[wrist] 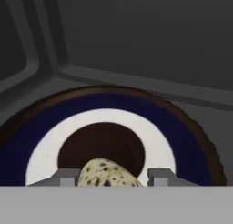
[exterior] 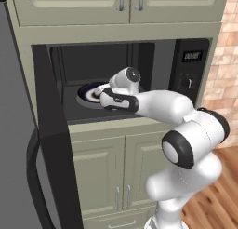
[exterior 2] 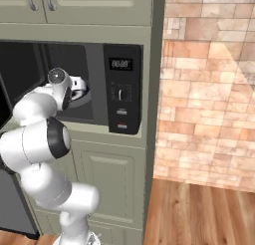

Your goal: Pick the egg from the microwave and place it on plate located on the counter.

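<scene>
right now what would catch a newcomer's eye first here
The white arm reaching deep into the open microwave stands out first. In the hand view, a speckled egg sits between the fingertips, over a blue-rimmed dish with a dark centre.

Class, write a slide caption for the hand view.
Gripper fingertips flank the speckled egg on a blue-rimmed dish inside the microwave.

speckled tan egg (wrist: 107,174) low over a blue-rimmed dish (wrist: 182,132) inside the open black microwave (exterior: 153,56)
</scene>
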{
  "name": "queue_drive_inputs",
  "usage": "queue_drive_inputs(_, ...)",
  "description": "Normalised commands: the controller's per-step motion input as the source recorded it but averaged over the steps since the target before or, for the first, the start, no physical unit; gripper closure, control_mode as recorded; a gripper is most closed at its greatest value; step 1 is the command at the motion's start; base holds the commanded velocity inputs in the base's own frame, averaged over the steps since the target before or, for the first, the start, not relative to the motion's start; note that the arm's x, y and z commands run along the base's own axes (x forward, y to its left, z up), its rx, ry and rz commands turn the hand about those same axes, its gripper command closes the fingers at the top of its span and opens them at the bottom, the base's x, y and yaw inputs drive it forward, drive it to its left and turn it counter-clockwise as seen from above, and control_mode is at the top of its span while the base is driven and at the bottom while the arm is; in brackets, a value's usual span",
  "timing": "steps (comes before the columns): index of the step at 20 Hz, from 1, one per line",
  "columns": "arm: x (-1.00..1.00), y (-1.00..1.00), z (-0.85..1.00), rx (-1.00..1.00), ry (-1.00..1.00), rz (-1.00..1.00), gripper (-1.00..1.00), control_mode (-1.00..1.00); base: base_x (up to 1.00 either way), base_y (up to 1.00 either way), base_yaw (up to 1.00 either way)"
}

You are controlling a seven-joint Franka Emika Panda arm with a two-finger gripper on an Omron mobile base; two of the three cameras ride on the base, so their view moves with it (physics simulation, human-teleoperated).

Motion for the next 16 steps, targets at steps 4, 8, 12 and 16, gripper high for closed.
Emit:
queue_drive_inputs(4,-0.54,0.00,0.63,-0.01,0.00,-0.10,1.00,-1.00,0.00,0.00,0.00)
queue_drive_inputs(8,-0.73,-0.02,0.40,0.00,0.00,-0.06,1.00,-1.00,0.00,0.00,0.00)
queue_drive_inputs(12,-0.85,-0.23,0.39,0.00,0.00,-0.03,1.00,-1.00,0.00,0.00,0.00)
queue_drive_inputs(16,-1.00,-0.54,0.29,0.00,0.00,0.00,1.00,-1.00,0.00,0.00,0.00)
